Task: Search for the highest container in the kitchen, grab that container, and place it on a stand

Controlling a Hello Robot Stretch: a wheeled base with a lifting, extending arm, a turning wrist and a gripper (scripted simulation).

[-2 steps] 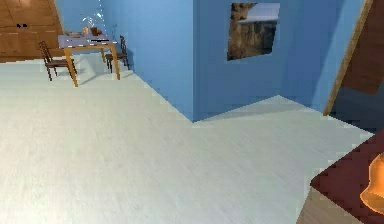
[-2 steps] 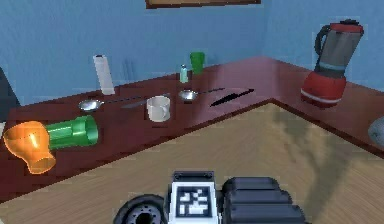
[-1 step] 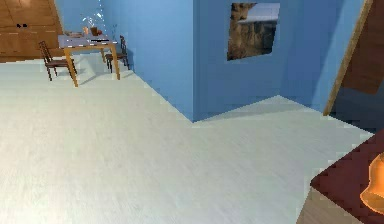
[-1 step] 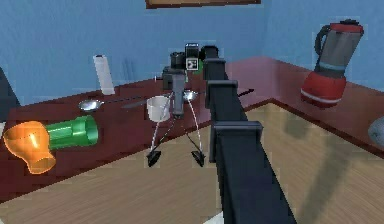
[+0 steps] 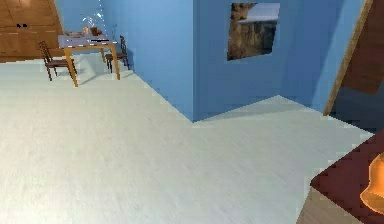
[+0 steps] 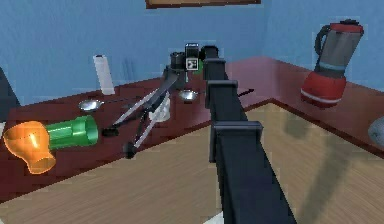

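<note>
Arm (image 6: 240, 150): a dark square bar ran up from the arm side view's bottom edge, out over the surface (image 6: 275, 85), and ended at two white marked squares (image 6: 191, 61).
End effector (image 6: 125, 138): its dark body sat left of the squares, and its thin fingers (image 6: 145, 105) slanted down toward the view's left above the dark red top.
Grip: its state could not be told, nor whether it held anything, since small things lay on the surface at and behind the fingers.
Blender (image 6: 333, 62): it had a red base and a dark jug and stood upright on the surface at the view's right, near the blue wall. It was the tallest thing there and well apart from the end effector.
Roll (image 6: 103, 73): white and upright, near the wall, left of the squares.
Vase (image 6: 30, 145): orange, at the surface's left end.
Bottle (image 6: 70, 132): green, lying on its side just beside the vase.
Spoons: one small grey spoon (image 6: 90, 104) lay near the roll, and another (image 6: 188, 96) lay near the squares.
Forward view: a pale floor (image 5: 150, 140) ran between blue walls (image 5: 160, 50), with a picture (image 5: 253, 30) hung on one of them.
Far corner: a table (image 5: 95, 47) with chairs (image 5: 55, 60) stood at the upper left, with wooden cabinets (image 5: 25, 30) behind it.
Near corner: the surface's dark red end (image 5: 345, 180) showed at the bottom right, with the vase (image 5: 375, 180) at the very edge.
</note>
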